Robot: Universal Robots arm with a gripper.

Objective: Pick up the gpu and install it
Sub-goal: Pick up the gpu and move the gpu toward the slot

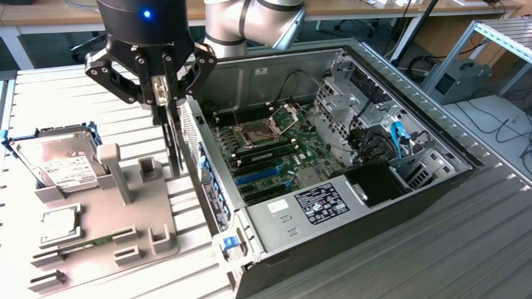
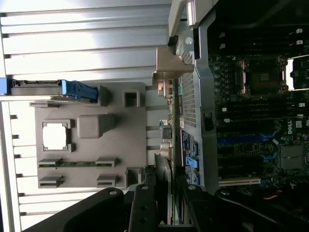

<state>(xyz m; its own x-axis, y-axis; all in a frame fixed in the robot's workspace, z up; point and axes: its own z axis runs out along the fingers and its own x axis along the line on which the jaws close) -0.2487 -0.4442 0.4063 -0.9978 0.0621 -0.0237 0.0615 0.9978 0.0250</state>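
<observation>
The black gripper (image 1: pixel 164 99) is clamped on the gpu (image 1: pixel 173 146), a thin flat card with a long silver metal bracket. It holds the card on edge, hanging straight down, probably so that the lower edge can meet a slot of the green motherboard (image 1: pixel 275 149). The card hangs between the grey plastic parts holder (image 1: pixel 154 208) and the open black computer case (image 1: pixel 374 249), just beside the case's wall. Both stand on a white ribbed metal table (image 1: pixel 58 99); behind it are wooden desks (image 1: pixel 50 11).
</observation>
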